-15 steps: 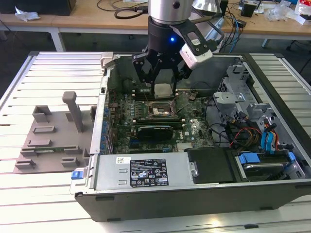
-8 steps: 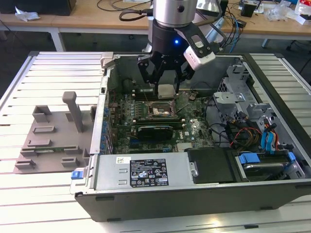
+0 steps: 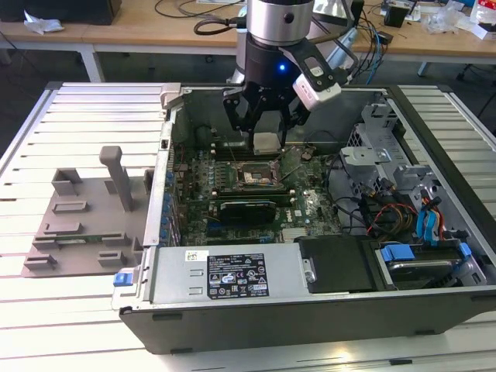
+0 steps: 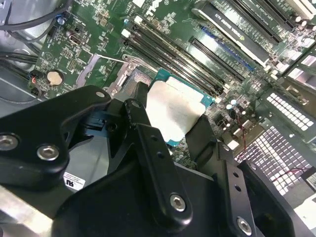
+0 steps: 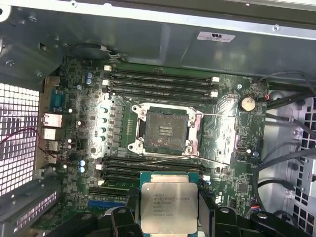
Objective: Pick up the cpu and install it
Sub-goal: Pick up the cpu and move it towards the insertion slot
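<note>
The gripper (image 3: 265, 133) hangs inside an open computer case (image 3: 434, 167) that lies on its side on a slatted metal worktop (image 3: 85, 116). Its black fingers (image 4: 143, 129) are closed on the cpu (image 3: 266, 142), one on each of two opposite edges. In both wrist views the chip sits flat between them, its silvery-white top (image 5: 169, 207) facing the camera and a thin greenish rim (image 4: 183, 82) showing around it.

The cpu is up in the air in this grasp, over the green motherboard (image 3: 306, 203), and it is not seated in anything. In the exterior view it appears just beyond the socket (image 3: 253, 177), on the side toward the case's far wall. In the first wrist view the socket (image 5: 167, 129) lies well apart from the chip, with its metal frame around it and its dark square middle uncovered. Rows of long memory slots (image 5: 160, 81) run along two sides of the socket, and a round coin battery (image 5: 247, 103) sits on the board nearby.

At the near side of the case is a grey box with a printed label (image 3: 232, 275). Coloured cables (image 3: 426, 221) cluster at the exterior view's right. On the worktop at the exterior view's left rests a grey fixture (image 3: 81, 225) with an upright post.
</note>
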{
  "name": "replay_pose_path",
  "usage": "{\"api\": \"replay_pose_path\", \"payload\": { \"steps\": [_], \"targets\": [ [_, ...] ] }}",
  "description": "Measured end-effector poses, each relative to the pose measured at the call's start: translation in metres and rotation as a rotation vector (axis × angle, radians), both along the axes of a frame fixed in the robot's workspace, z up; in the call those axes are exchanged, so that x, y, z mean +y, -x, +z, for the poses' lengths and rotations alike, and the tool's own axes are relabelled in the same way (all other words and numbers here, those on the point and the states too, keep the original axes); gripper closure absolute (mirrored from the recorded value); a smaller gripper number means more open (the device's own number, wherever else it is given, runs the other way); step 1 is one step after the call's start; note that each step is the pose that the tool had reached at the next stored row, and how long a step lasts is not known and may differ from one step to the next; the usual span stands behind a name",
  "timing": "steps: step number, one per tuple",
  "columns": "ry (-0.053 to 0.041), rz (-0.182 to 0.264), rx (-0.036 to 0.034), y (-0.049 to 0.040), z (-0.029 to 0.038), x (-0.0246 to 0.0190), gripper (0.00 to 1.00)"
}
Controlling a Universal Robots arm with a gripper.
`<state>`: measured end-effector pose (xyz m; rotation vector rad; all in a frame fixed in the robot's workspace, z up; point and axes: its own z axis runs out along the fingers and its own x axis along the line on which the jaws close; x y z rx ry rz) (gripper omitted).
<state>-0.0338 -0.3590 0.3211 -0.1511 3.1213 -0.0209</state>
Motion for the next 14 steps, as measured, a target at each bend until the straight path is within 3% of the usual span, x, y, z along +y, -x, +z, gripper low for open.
{"api": "replay_pose_path", "payload": {
  "steps": [14],
  "targets": [
    [0.0, 0.0, 0.0, -0.0051, -0.0092, 0.0003, 0.45]
  ]
}}
